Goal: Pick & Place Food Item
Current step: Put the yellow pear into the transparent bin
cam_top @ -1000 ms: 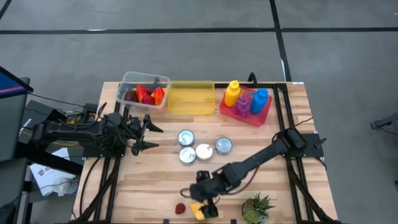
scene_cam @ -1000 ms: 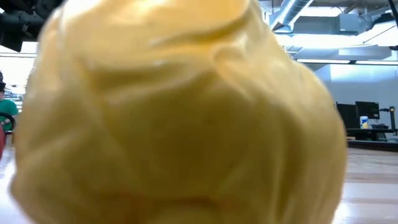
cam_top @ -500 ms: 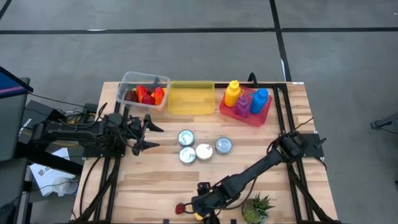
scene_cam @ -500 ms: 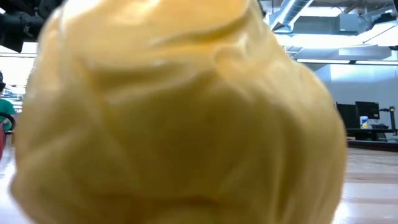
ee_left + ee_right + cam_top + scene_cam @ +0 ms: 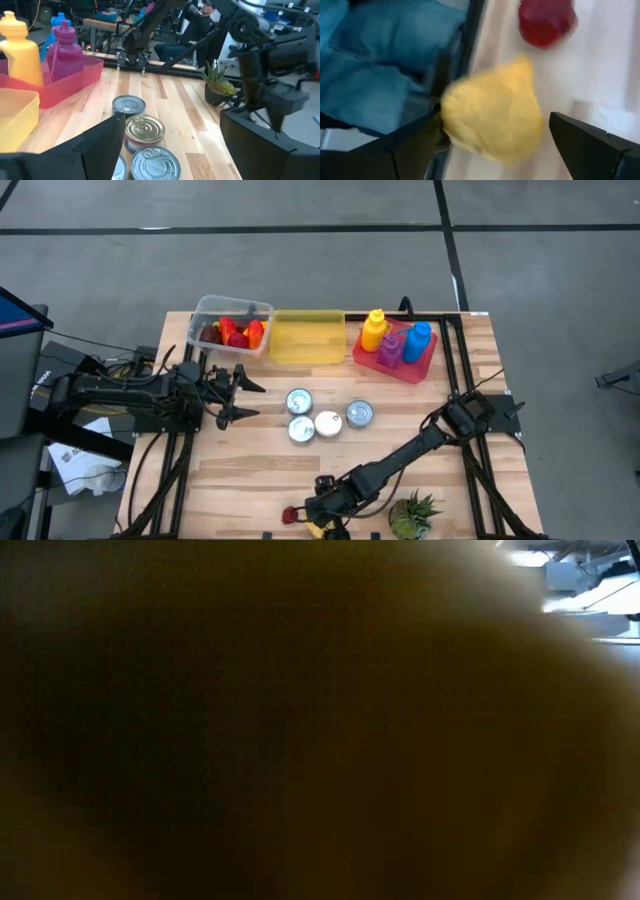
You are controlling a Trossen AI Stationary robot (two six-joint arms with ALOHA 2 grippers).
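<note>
Right gripper (image 5: pixel 325 515) open over our yellow food item (image 5: pixel 318 526) at the counter (image 5: pixel 250 470) near edge.

From above, we see the left gripper (image 5: pixel 232 392) waiting, spread, near the clear bin (image 5: pixel 232 323); the yellow tray (image 5: pixel 307 337) looks empty. Our low view is blocked by something close and dark. Left wrist shows cans (image 5: pixel 144 131) between parted fingers. Right wrist shows the item (image 5: pixel 492 117) between open fingers (image 5: pixel 415 140), not yet clamped, red piece (image 5: pixel 546 20) beyond. We judge grasp, lift and placing all remain.

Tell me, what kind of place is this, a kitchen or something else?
Probably a robotics lab or workshop, not a kitchen. A wooden table stands on a bare grey floor, toy-like food fills a clear bin, and a seated person and metal frames show behind the tins.
</note>
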